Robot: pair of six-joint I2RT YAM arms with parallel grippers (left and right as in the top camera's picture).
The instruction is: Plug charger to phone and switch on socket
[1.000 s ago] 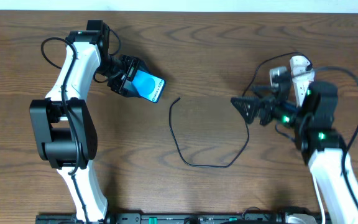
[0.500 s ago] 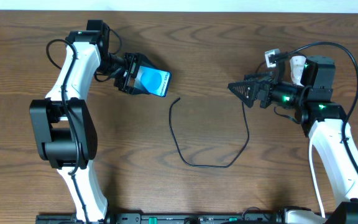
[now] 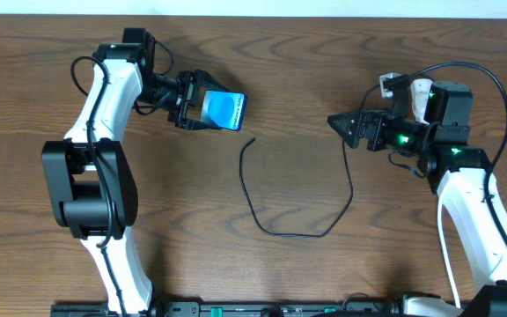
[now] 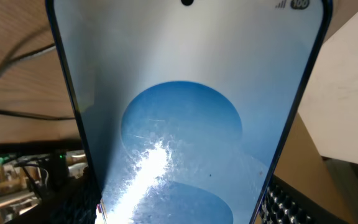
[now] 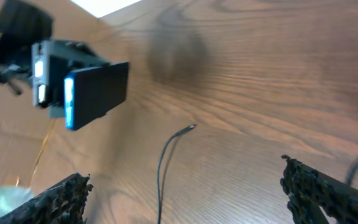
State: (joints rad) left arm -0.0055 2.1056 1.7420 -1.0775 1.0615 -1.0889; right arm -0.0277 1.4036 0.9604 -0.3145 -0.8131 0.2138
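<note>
My left gripper [image 3: 202, 103] is shut on the phone [image 3: 224, 109] and holds it above the table at the far left-centre. In the left wrist view the blue screen [image 4: 185, 118] fills the frame, with a finger [image 4: 288, 205] on each long edge. The charger [image 3: 280, 231] lies in a loop on the wood, its connector tip [image 3: 252, 139] free just below the phone. My right gripper [image 3: 337, 124] hovers open to the right of the loop, nothing between its fingers [image 5: 319, 190]. In the right wrist view the tip [image 5: 191, 128] lies ahead, and the phone [image 5: 95, 93] is beyond it. The socket [image 3: 418, 106] is mostly hidden by my right arm.
The right arm's small white wrist camera [image 3: 387, 85] sits at the far right next to the socket. Black arm cables [image 3: 478, 75] arc over the right arm. Bare wood lies between the arms around the charger loop.
My left gripper has carried the phone a little to the right and turned it. The right arm has swung toward the far edge, its gripper still open.
</note>
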